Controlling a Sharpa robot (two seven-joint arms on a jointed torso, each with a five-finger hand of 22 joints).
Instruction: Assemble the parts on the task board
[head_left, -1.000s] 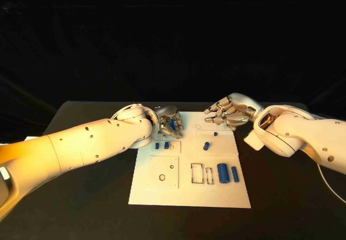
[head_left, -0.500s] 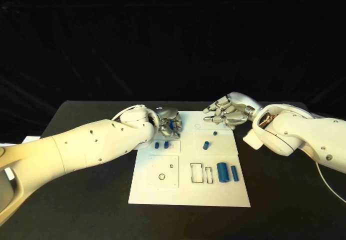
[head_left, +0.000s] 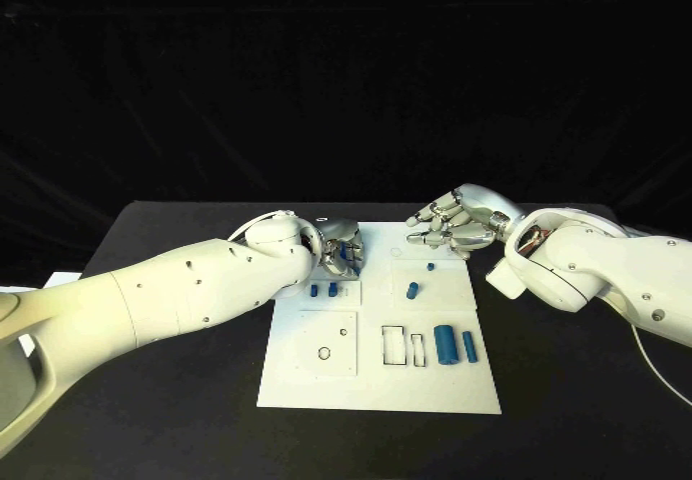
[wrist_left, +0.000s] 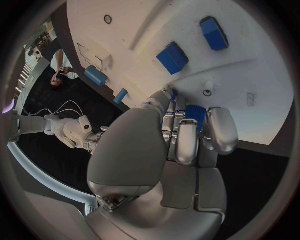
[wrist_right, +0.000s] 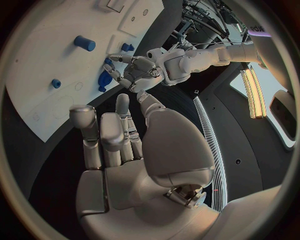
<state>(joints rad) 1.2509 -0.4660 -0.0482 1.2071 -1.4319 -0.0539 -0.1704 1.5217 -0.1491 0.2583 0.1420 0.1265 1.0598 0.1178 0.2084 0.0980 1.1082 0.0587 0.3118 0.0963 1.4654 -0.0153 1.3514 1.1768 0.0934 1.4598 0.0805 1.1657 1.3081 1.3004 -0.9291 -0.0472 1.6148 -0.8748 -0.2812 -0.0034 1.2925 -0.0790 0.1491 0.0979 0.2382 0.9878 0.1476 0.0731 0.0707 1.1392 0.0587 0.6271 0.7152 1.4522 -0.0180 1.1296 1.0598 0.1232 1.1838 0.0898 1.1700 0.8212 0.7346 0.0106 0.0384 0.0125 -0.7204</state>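
The white task board (head_left: 378, 385) lies in the middle of the black table. My left hand (head_left: 340, 254) hovers over the board's far left corner and pinches a small blue part (wrist_left: 195, 113) between its fingertips; that hand and part (wrist_right: 104, 78) also appear in the right wrist view. Two short blue parts (head_left: 315, 291) (head_left: 333, 290) stand just in front of it. My right hand (head_left: 456, 226) hangs over the far right corner with nothing in it, its fingers (wrist_right: 103, 135) loosely bent and side by side.
A blue part (head_left: 413, 292) and a smaller one (head_left: 431, 267) sit mid-board near my right hand. Two larger blue cylinders (head_left: 446, 345) (head_left: 469, 347) lie at the right, beside outlined slots (head_left: 394, 345). Bare black table (head_left: 577, 400) surrounds the board.
My left hand has sunk and turned slightly with the blue part still in its fingertips. The right hand has hardly moved.
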